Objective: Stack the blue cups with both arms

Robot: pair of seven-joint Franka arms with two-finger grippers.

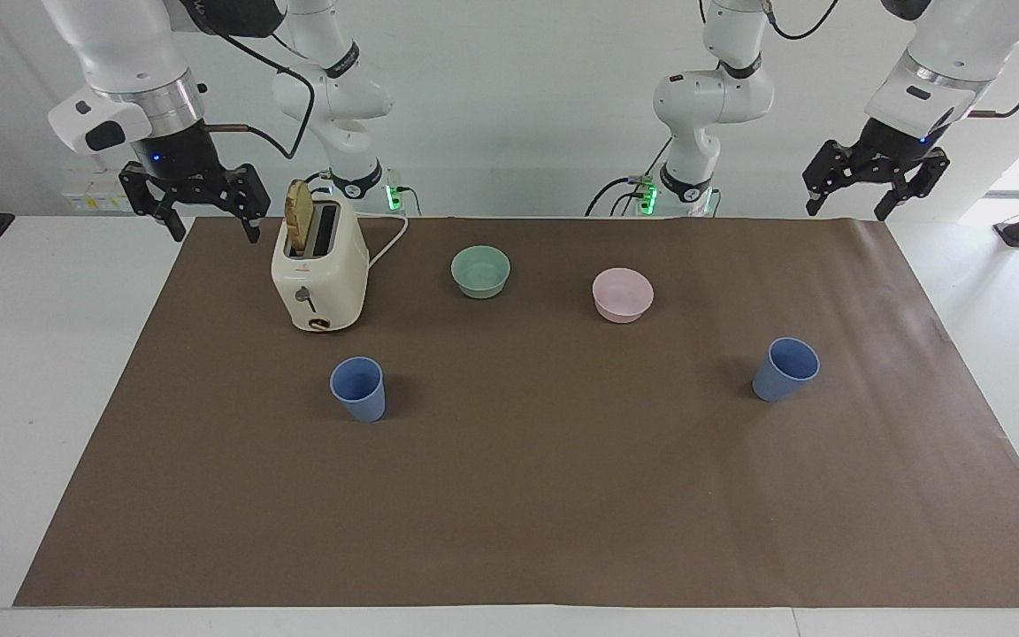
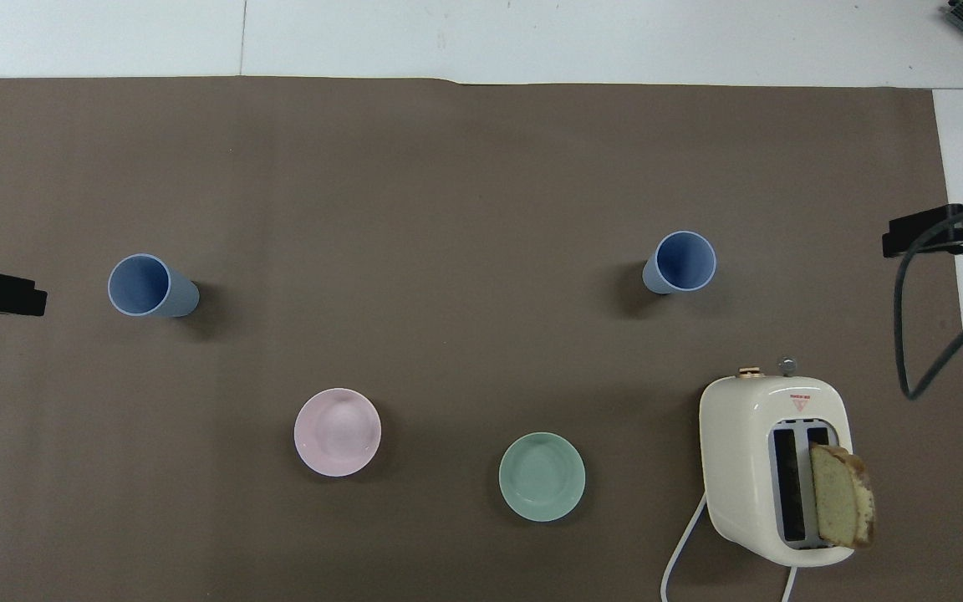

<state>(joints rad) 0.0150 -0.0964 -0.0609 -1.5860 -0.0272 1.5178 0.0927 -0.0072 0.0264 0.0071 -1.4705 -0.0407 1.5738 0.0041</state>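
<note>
Covering the white table (image 1: 41, 354), brown paper (image 1: 545, 495) under pale walls (image 1: 518, 106).

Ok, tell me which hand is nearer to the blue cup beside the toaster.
Right. The right hand hangs open beside the toaster, at that blue cup's end of the table. The left hand hangs open over the mat's other end.

A cream toaster (image 1: 319, 279) holding bread (image 1: 299, 217) stands beside green bowl (image 1: 480, 271) and pink bowl (image 1: 622, 295).

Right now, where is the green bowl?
The green bowl sits on the brown paper between the toaster and the pink bowl, nearer to the robots than both blue cups.
</note>
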